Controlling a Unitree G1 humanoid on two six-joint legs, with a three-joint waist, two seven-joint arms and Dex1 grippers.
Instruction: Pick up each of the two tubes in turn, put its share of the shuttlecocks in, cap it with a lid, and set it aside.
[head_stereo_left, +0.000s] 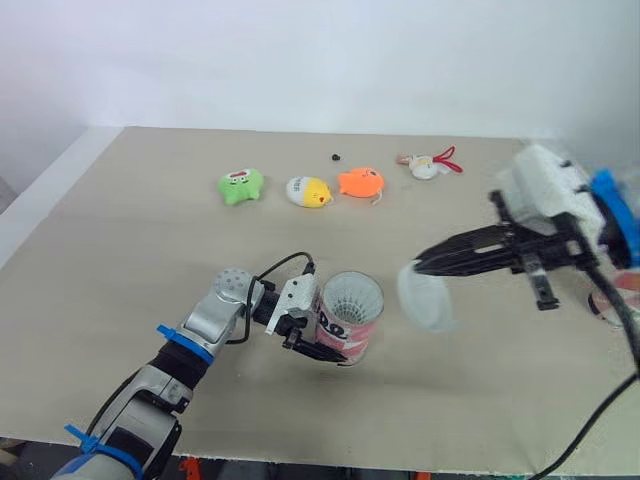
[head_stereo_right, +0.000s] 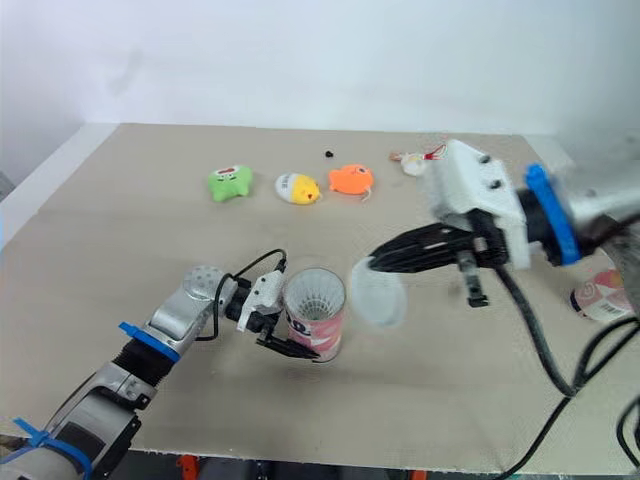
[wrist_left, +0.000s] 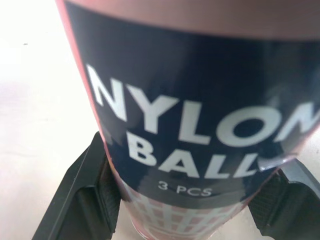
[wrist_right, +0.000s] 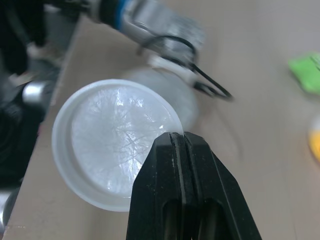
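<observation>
A pink and dark blue tube (head_stereo_left: 349, 318) labelled "NYLON BALL" (wrist_left: 200, 120) stands upright near the table's front, with white shuttlecock feathers showing in its open mouth. My left gripper (head_stereo_left: 318, 340) is shut on its side, one finger (wrist_left: 85, 195) on each flank. My right gripper (head_stereo_left: 420, 266) hovers just right of the tube, shut on the rim of a clear white lid (head_stereo_left: 425, 297), which hangs tilted; in the right wrist view the lid (wrist_right: 107, 140) partly overlaps the tube behind it. A second tube (head_stereo_right: 603, 297) lies at the table's right edge.
Along the back of the tan table (head_stereo_left: 120, 260) lie a green toy (head_stereo_left: 240, 186), a yellow and white toy (head_stereo_left: 308, 191), an orange toy (head_stereo_left: 360, 182) and a small white and red toy (head_stereo_left: 430, 164). A tiny black object (head_stereo_left: 336, 156) sits behind them.
</observation>
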